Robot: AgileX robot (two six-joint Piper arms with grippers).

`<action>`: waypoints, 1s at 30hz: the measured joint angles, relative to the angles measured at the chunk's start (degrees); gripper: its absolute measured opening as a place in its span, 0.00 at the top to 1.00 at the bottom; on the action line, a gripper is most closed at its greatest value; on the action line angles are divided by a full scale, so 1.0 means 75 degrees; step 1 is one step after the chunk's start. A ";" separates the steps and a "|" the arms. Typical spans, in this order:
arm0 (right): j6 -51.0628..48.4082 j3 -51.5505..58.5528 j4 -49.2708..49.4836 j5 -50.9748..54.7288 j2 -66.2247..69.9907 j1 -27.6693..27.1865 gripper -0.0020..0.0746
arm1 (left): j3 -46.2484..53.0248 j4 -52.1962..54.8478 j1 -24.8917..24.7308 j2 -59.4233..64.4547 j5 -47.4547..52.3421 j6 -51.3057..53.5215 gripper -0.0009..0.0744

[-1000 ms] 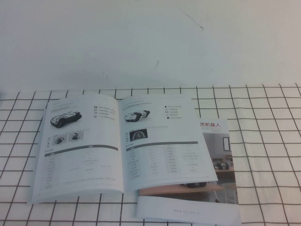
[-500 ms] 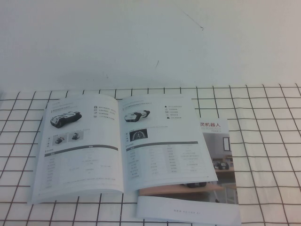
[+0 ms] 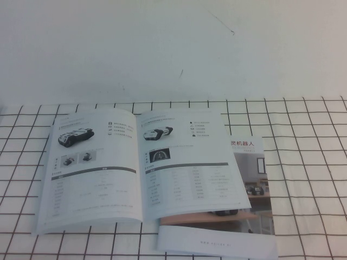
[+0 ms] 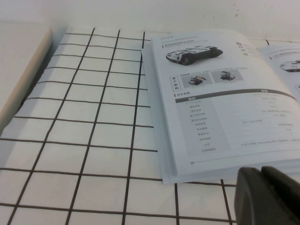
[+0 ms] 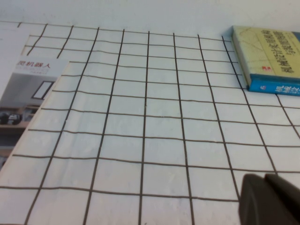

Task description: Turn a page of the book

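Observation:
The book (image 3: 141, 162) lies open and flat on the checked cloth, left of centre in the high view. Its right-hand page (image 3: 190, 162) shows a black wheeled robot, a grey bar and a table; the left-hand page (image 3: 92, 168) is alike. In the left wrist view the book (image 4: 220, 93) lies just beyond my left gripper (image 4: 261, 169), which is shut and empty near the book's near left corner. My right gripper (image 5: 265, 176) is shut and empty over bare cloth, to the right of the book. Neither gripper shows in the high view.
A booklet with a room-photo cover (image 3: 249, 179) lies partly under the open book's right side; it also shows in the right wrist view (image 5: 28, 98). A yellow and blue book (image 5: 267, 56) lies at the far right. The checked cloth (image 3: 303, 162) covers the table.

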 joint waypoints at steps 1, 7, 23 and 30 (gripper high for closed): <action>0.0000 0.0000 0.0000 0.0000 0.0000 0.0000 0.98 | 0.0000 0.0000 0.0000 0.0000 0.0000 0.0000 0.99; 0.0000 0.0000 0.0000 -0.0013 0.0000 0.0000 0.98 | 0.0000 0.0000 0.0000 0.0000 0.0000 0.0000 0.99; 0.0000 0.0000 0.0000 -0.1756 0.0000 0.0000 0.98 | 0.0000 0.0000 0.0000 0.0000 0.0000 0.0000 0.99; 0.0000 0.0000 0.0000 -0.4050 0.0000 0.0000 0.98 | 0.0032 -0.0357 0.0000 0.0000 -0.0342 -0.0138 0.99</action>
